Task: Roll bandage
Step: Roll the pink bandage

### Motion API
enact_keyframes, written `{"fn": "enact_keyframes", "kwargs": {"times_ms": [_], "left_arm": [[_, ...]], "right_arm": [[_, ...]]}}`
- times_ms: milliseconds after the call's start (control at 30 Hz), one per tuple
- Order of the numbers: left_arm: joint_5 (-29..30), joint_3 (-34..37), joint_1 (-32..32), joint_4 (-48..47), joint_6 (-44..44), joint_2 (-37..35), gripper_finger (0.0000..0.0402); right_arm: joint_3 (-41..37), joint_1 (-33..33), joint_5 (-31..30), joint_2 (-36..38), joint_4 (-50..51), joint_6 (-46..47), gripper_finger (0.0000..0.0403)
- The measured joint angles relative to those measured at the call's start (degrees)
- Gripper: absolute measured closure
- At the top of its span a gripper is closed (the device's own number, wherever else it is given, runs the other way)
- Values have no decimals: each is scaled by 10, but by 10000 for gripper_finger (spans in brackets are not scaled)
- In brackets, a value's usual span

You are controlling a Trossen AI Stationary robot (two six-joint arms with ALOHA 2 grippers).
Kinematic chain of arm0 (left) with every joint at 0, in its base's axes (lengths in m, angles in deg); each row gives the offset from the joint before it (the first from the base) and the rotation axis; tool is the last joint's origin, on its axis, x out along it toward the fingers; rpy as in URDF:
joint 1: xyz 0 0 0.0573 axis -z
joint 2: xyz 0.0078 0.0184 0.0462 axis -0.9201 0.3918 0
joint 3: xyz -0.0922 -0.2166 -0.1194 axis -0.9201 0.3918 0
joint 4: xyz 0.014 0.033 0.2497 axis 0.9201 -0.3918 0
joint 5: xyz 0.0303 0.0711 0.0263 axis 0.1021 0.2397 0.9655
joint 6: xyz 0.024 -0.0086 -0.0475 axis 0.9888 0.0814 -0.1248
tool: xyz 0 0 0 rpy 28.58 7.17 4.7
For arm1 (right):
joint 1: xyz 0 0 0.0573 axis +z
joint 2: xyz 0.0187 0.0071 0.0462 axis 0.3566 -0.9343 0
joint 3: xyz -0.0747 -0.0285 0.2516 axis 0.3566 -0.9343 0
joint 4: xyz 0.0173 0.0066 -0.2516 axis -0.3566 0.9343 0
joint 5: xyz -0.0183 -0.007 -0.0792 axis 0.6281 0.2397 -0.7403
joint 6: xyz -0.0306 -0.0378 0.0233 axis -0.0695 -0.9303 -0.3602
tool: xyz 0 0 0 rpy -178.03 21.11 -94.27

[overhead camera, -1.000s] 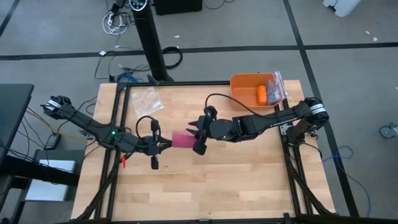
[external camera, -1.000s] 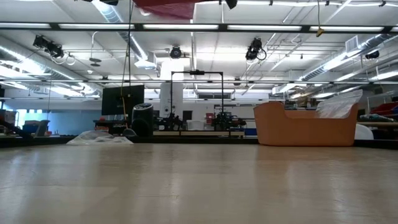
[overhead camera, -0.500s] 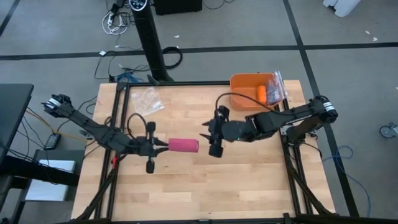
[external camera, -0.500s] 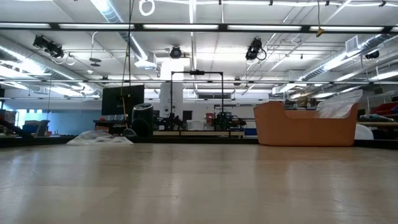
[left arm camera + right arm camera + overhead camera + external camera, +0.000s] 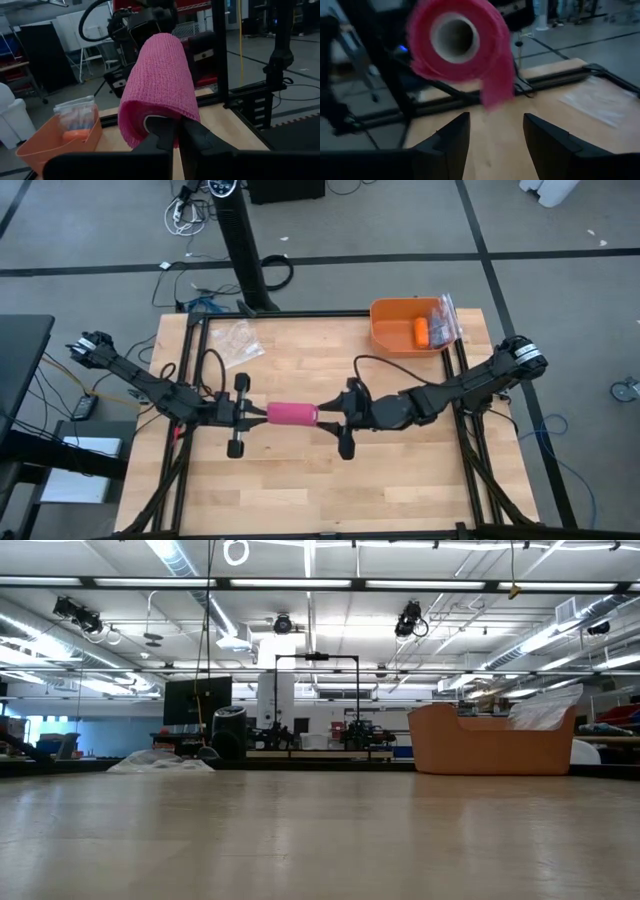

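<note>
The bandage (image 5: 292, 414) is a pink roll on a pale hollow core, held level above the table's middle, lengthwise left to right. My left gripper (image 5: 262, 414) is shut on its left end. In the right wrist view the roll's other end shows its open core (image 5: 452, 35) with a loose tail (image 5: 497, 85) hanging from it. My right gripper (image 5: 322, 420) stands open just off that right end, its fingers (image 5: 545, 142) short of the roll and touching nothing. The low view shows neither arm nor the bandage. My left gripper holds the roll by the rim of its left end (image 5: 172, 116), pinched between the two fingers (image 5: 165, 131). One finger seems to sit in the core and the other outside. The fingers come level from the table's left, along the roll. The roll sticks straight out, clear of the table.
An orange bin (image 5: 385, 330) at the far right corner holds a small orange roll (image 5: 421, 332) and a clear bag. Another clear plastic bag (image 5: 238, 340) lies at the far left. Dark frame rails (image 5: 190, 380) run along the table's sides.
My right gripper has come off the bandage, drawn back toward the table's right edge, then moved toward the near edge and back to the roll's right end. My left gripper has rolled about its own line, and the roll has turned to lie level, left to right.
</note>
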Motion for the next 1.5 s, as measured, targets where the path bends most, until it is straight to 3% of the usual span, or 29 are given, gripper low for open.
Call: {"fn": "enact_keyframes", "kwargs": {"times_ms": [233, 567, 700, 900, 967, 1100, 1333, 1500], "left_arm": [[1, 0, 0, 2, 5, 0, 389], [1, 0, 0, 19, 17, 1, 389], [1, 0, -6, 29, 19, 1, 389], [1, 0, -18, 41, 18, 1, 389], [-9, 0, -18, 54, 18, 1, 389], [-45, 1, -19, 74, 16, 1, 389], [-49, 1, -19, 92, 19, 1, 389], [-5, 1, -19, 84, 47, 1, 389]], "right_arm": [[0, -11, 6, 0, -40, 4, 213], [0, -65, 75, -1, -58, -2, 230], [0, -69, 92, -1, -81, -37, 277], [0, -68, 95, -1, -93, -85, 380], [0, -70, 94, -1, -72, -95, 395], [0, -79, 80, -1, -34, -92, 395], [0, -77, 100, 3, 3, -74, 399], [0, -60, 99, 17, 20, -49, 400]]}}
